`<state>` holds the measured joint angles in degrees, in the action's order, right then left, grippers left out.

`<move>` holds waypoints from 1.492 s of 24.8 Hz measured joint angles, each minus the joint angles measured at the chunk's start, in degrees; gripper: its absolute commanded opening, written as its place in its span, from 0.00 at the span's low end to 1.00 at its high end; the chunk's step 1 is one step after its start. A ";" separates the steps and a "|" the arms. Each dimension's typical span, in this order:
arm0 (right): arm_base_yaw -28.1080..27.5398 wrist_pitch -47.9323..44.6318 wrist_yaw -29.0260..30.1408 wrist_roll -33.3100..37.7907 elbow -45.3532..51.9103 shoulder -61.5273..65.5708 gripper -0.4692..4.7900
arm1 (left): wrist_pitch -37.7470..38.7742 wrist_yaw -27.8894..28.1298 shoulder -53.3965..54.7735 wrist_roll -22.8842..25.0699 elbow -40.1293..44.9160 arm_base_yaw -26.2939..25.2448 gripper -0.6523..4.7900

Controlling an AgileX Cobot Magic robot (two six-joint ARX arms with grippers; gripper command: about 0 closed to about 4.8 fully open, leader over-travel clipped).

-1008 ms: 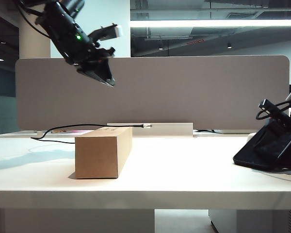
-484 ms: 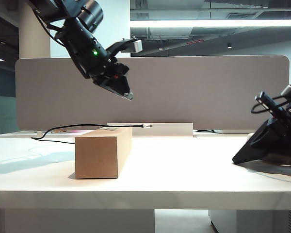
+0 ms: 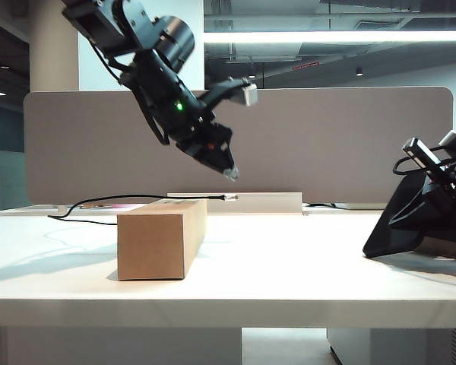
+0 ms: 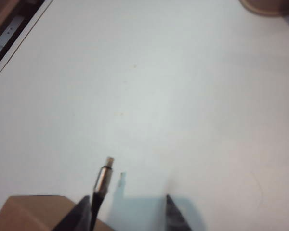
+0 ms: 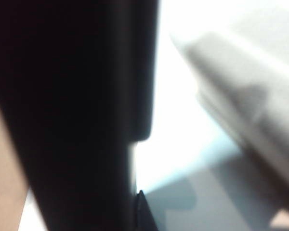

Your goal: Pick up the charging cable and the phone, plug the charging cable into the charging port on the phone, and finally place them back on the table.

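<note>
The charging cable (image 3: 114,199) runs over the back of the cardboard box, its silvery plug (image 3: 229,197) jutting past the box. My left gripper (image 3: 239,133) hangs open just above the plug. In the left wrist view the plug (image 4: 106,172) lies close to one of the fingers (image 4: 82,215), below the open left gripper (image 4: 126,214). At the far right the phone (image 3: 399,220) stands tilted up off the table (image 3: 289,266), with my right gripper (image 3: 448,199) shut on it. The phone (image 5: 72,110) fills the right wrist view beside one of the fingertips (image 5: 143,211). The charging port is hidden.
A cardboard box (image 3: 161,237) stands left of centre on the table. A grey partition panel (image 3: 327,144) closes off the back, with a low white tray (image 3: 270,202) at its foot. The thick front edge of the table (image 3: 228,312) runs across the view.
The left arm has come down and to the right toward the plug, and its jaws have opened wide. The right gripper has shut on the phone and tipped it up steeper.
</note>
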<state>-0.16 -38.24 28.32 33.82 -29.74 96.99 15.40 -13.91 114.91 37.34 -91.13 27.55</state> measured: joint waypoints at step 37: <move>0.17 5.86 3.21 -0.46 0.66 -6.23 0.07 | -9.42 6.47 6.75 5.53 0.04 -0.04 0.43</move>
<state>0.01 -32.38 31.53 33.36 -29.08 90.76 5.98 -7.44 121.67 42.87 -91.09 27.51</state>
